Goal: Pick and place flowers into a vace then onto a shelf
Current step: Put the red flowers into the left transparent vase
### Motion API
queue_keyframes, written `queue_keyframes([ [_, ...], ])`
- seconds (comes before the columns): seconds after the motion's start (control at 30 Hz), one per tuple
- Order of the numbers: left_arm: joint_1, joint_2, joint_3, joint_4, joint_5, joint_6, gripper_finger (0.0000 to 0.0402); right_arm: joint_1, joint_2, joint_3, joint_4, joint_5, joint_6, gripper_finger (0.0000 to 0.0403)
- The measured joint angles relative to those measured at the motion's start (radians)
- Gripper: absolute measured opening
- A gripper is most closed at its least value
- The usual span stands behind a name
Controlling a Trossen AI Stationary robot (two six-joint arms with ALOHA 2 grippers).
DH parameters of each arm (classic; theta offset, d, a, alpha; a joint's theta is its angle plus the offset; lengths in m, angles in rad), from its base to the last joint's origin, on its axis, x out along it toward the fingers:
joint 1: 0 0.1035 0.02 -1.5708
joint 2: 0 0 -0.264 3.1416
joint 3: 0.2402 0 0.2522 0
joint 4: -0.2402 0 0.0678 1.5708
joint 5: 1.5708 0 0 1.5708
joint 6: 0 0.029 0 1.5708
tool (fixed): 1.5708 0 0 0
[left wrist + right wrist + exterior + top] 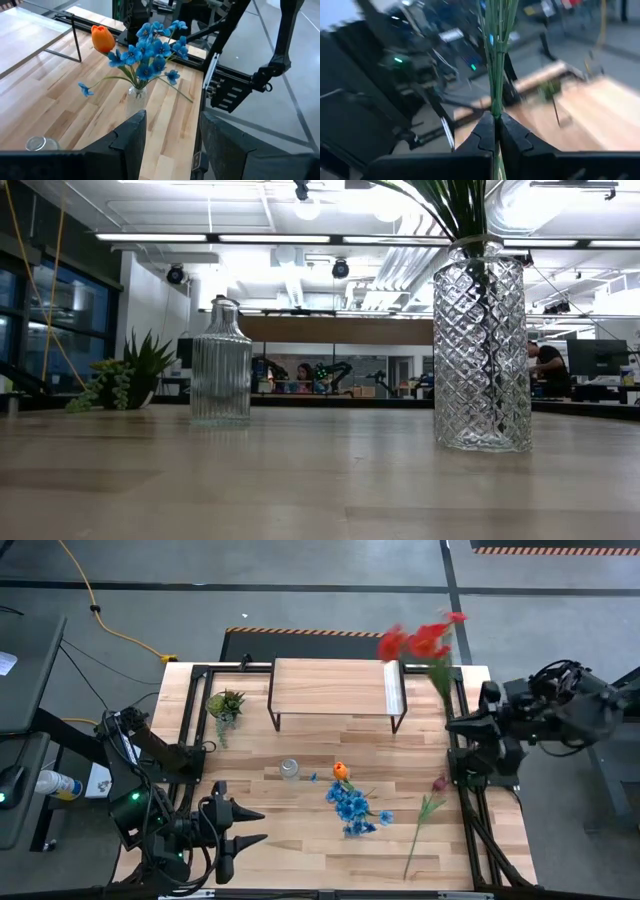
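Note:
My right gripper point(452, 720) is at the table's right edge, shut on the red flower cluster point(420, 640), which is in the air by the shelf's right end. The shelf point(338, 688) stands at the far middle. Blue flowers point(352, 805) and an orange tulip point(340, 770) stand in a glass vase point(136, 93), the diamond-patterned vase point(482, 345) of the low view. A dark pink bud point(438, 783) lies on the table by its stem. An empty ribbed vase point(289, 769) stands left of them. My left gripper point(255, 825) is open and empty at the near left. My right gripper pinches the bundle of green stems point(495, 107) between its two fingers point(481, 131), low on the stems. The arm reaches in from the table's right. The stems run on past the fingertips to the red heads point(432, 635), and the flower is lifted clear of the table.
A small green spiky potted plant point(226, 705) stands left of the shelf. Black frame rails point(462, 780) run along the table's edges. Bare wood lies between the shelf and the vases and along the near edge.

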Motion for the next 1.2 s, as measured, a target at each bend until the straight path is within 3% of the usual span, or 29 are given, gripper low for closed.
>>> queue_keyframes([
  [0.23, 0.0, 0.0, 0.0, 0.025, -0.004, 0.002, 0.022, 0.0, 0.033, 0.0, 0.34, -0.011, -0.518, 0.0],
  [0.5, 0.001, 0.0, 0.0, 0.066, -0.059, 0.044, 0.022, -0.034, 0.158, 0.0, 0.526, -0.022, -0.833, 0.0],
  [0.87, 0.001, 0.0, 0.0, 0.142, -0.145, 0.128, 0.022, -0.195, 0.366, -0.001, 0.686, -0.142, -0.926, 0.0],
  [1.2, 0.0, 0.0, 0.0, 0.433, -0.282, 0.467, 0.022, -0.374, 0.466, 0.0, 0.858, -0.461, -0.888, 0.0],
])
